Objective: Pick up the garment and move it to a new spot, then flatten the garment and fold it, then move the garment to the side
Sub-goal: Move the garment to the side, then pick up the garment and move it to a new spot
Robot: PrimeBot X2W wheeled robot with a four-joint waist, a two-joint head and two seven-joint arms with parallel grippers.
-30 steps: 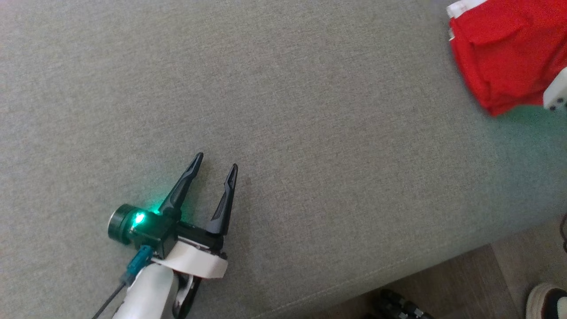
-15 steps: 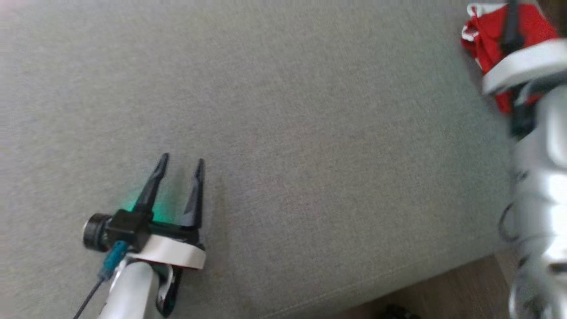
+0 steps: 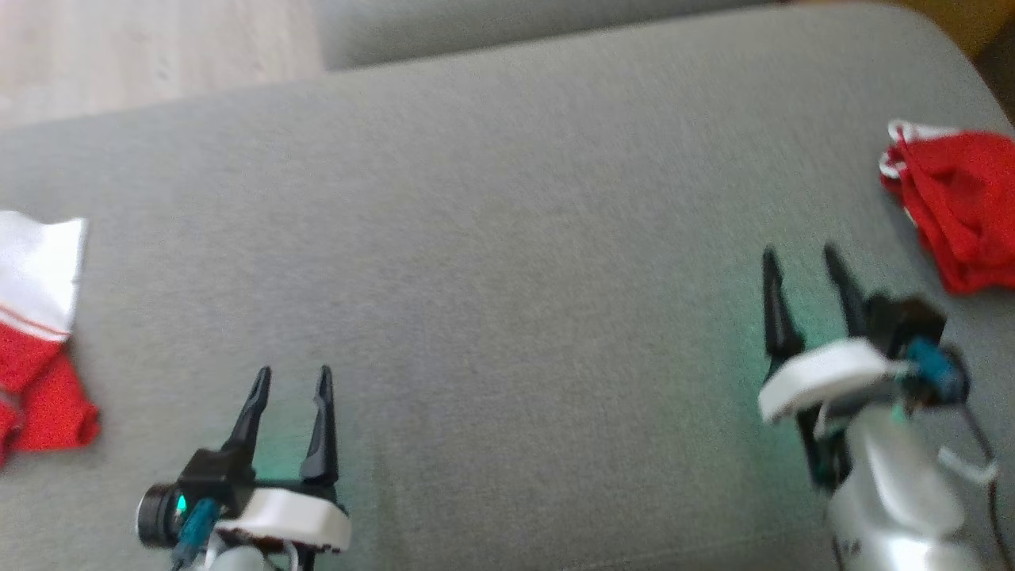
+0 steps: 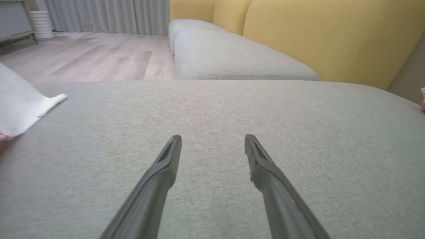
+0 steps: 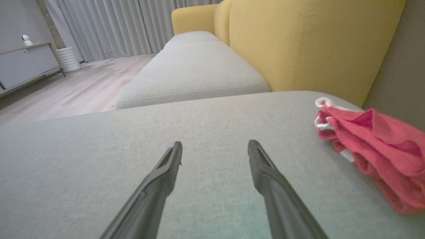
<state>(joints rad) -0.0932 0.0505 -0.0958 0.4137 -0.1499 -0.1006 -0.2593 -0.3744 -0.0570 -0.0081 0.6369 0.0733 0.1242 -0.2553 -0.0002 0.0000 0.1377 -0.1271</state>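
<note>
The red garment (image 3: pixel 955 206) runs off the head view's right edge. A red-and-white cloth (image 3: pixel 36 317) (left edge) is cropped too.

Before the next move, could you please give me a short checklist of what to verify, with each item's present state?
1. The left hand is open and empty: ok.
2. The right hand is open, apart from the red garment: ok.
3. The red garment lies at the right side of the cushion: ok.
4. Its fold is neat: cannot tell, part is cut off.
5. The red-and-white garment at the left edge lies apart from both hands: ok.
</note>
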